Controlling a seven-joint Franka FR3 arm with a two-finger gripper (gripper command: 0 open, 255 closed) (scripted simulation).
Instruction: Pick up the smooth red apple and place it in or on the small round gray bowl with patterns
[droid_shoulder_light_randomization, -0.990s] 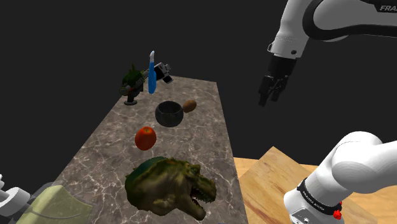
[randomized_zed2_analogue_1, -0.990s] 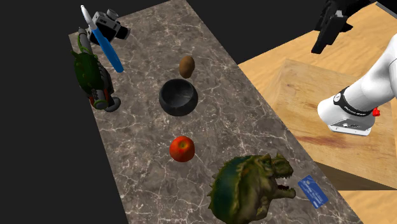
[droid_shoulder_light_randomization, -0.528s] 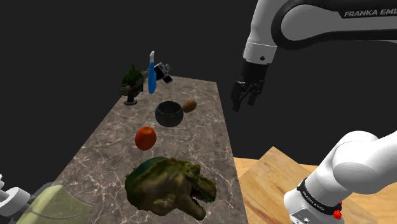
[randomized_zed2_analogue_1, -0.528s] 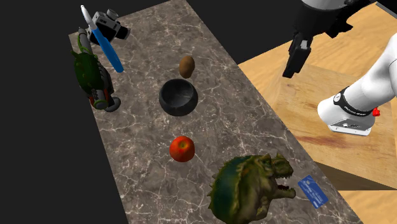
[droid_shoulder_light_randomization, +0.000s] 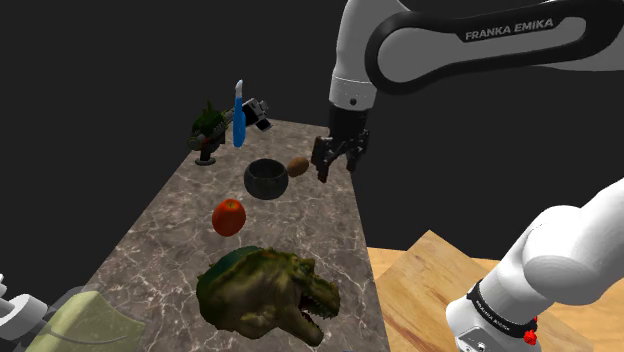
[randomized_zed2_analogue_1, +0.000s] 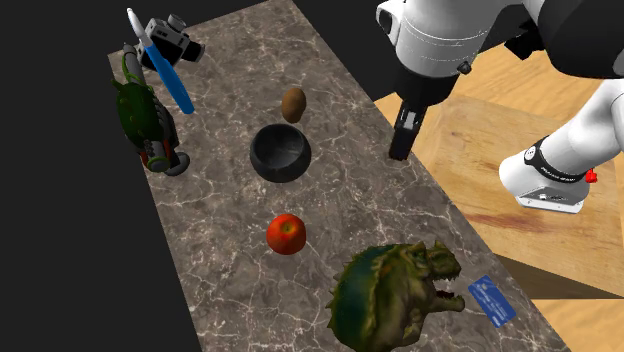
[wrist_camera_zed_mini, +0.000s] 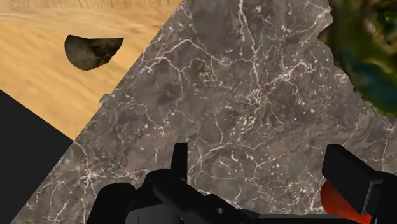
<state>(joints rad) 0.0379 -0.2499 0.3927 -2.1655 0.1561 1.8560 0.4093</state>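
Observation:
The red apple (droid_shoulder_light_randomization: 229, 216) (randomized_zed2_analogue_1: 286, 233) rests in the middle of the marble counter (droid_shoulder_light_randomization: 160, 240), between the dark round bowl (droid_shoulder_light_randomization: 267, 178) (randomized_zed2_analogue_1: 280, 152) and a big dinosaur head. My gripper (droid_shoulder_light_randomization: 335, 168) (randomized_zed2_analogue_1: 400, 150) hangs open above the counter's edge on the stand side, just right of the bowl in the shoulder view, holding nothing. In the wrist view the gripper (wrist_camera_zed_mini: 261, 172) looks down on bare marble, its fingers (wrist_camera_zed_mini: 180, 159) wide apart. A sliver of the apple (wrist_camera_zed_mini: 336, 205) peeks out behind one finger.
A brown oval thing (droid_shoulder_light_randomization: 298, 165) (randomized_zed2_analogue_1: 293, 103) lies beside the bowl, close to my gripper. The dinosaur head (droid_shoulder_light_randomization: 265, 290) (randomized_zed2_analogue_1: 395, 290) lies on the near end. A green figure (droid_shoulder_light_randomization: 207, 130), a blue tool (droid_shoulder_light_randomization: 238, 118) and a grey gadget (droid_shoulder_light_randomization: 258, 110) stand at the far end. A blue card (randomized_zed2_analogue_1: 492, 300) lies near the dinosaur.
The arm has swung from above the wooden floor toward the shoulder view's left and lowered, bringing the gripper over the counter's edge beside the bowl. The things on the counter have not moved.

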